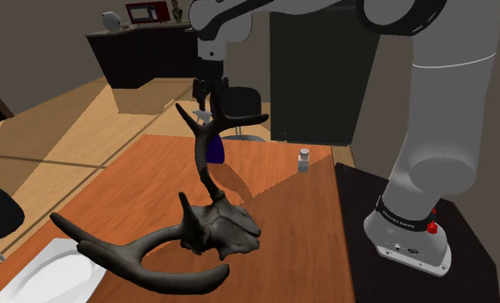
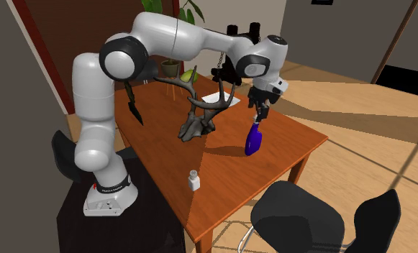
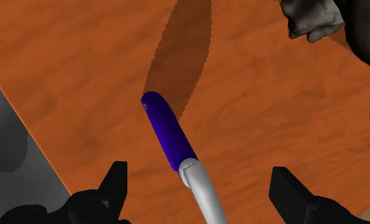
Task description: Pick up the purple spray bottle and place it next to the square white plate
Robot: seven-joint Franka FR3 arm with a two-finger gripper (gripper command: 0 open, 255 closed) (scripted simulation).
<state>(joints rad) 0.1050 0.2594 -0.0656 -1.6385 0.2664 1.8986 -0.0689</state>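
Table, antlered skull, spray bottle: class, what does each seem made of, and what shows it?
Table: wood, smooth, by its orange-brown grain. Antlered skull: dark grey, matte; bone or cast, unclear. Spray bottle: smooth purple body, pale head; likely plastic.

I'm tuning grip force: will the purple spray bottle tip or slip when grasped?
Probably tippy: the purple spray bottle stands tall and slim on the wooden table. Its smooth, rounded body may slip in the open gripper unless it closes squarely. It looks rigid, not floppy.
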